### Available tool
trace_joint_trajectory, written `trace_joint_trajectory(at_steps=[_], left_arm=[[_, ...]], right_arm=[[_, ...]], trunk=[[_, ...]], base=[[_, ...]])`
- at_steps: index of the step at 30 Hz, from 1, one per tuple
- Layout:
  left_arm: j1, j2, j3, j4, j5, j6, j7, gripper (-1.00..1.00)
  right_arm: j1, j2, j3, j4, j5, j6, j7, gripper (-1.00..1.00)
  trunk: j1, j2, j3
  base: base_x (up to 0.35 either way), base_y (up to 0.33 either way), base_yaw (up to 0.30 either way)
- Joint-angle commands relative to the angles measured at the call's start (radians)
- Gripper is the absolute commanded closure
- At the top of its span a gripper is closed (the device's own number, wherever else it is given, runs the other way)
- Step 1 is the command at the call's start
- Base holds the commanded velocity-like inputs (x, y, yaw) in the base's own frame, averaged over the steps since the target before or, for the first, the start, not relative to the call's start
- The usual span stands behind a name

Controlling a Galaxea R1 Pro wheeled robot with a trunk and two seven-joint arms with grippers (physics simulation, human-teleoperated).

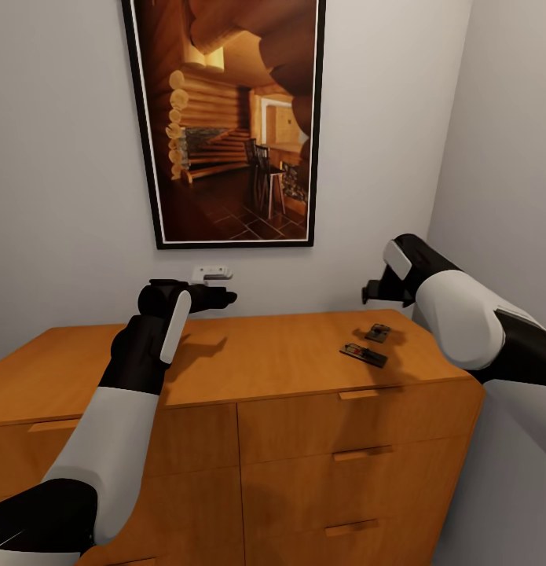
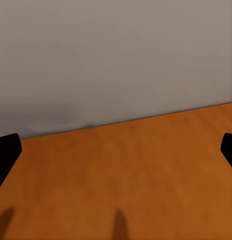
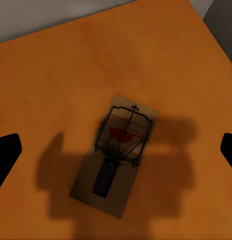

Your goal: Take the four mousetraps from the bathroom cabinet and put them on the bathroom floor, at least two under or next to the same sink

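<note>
Two mousetraps lie flat on the right end of the top of the orange-brown cabinet. My right gripper hangs open above them. In the right wrist view one mousetrap lies directly below, its wire and red spot visible, with a dark fingertip far out on each side of it. Over the cabinet's middle, close to the wall, my left gripper is open and holds nothing. Its wrist view has bare cabinet top between the spread fingertips. The bathroom floor and sink are out of view.
A large framed picture hangs on the grey wall behind the cabinet, with a small white fitting under it. The side wall stands close to the cabinet's right end. Drawer fronts with bar handles face me.
</note>
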Motion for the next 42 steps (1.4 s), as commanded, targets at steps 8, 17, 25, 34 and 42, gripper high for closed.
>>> trace_joint_trajectory(at_steps=[8, 17, 25, 34, 42], left_arm=[[-0.001, -0.001, -0.001, -0.001, 0.008, 0.004, 0.004, -1.00], [-0.001, -0.001, -0.001, -0.002, 0.008, 0.004, 0.004, -1.00], [-0.001, -0.001, -0.001, -0.002, 0.008, 0.005, 0.004, -1.00], [-0.001, -0.001, -0.001, -0.002, 0.008, 0.005, 0.004, -1.00], [-0.001, -0.001, -0.001, -0.002, 0.008, 0.005, 0.004, -1.00]], right_arm=[[-0.001, 0.005, -0.009, 0.000, 0.010, 0.004, 0.001, -1.00], [-0.001, 0.010, -0.011, 0.003, 0.010, 0.004, 0.002, -1.00], [0.000, 0.010, -0.018, 0.006, 0.009, 0.004, 0.001, -1.00], [0.000, 0.010, -0.042, 0.006, 0.009, 0.004, 0.000, -1.00], [0.000, 0.009, -0.048, 0.006, 0.009, 0.004, 0.000, -1.00]], trunk=[[0.000, -0.001, -0.001], [0.000, -0.001, -0.001], [0.000, -0.001, -0.001], [0.000, -0.001, -0.001], [0.000, -0.001, -0.001]], base=[[0.000, 0.000, 0.000], [0.000, 0.000, 0.000], [0.000, 0.000, 0.000], [0.000, 0.000, 0.000], [0.000, 0.000, 0.000]])
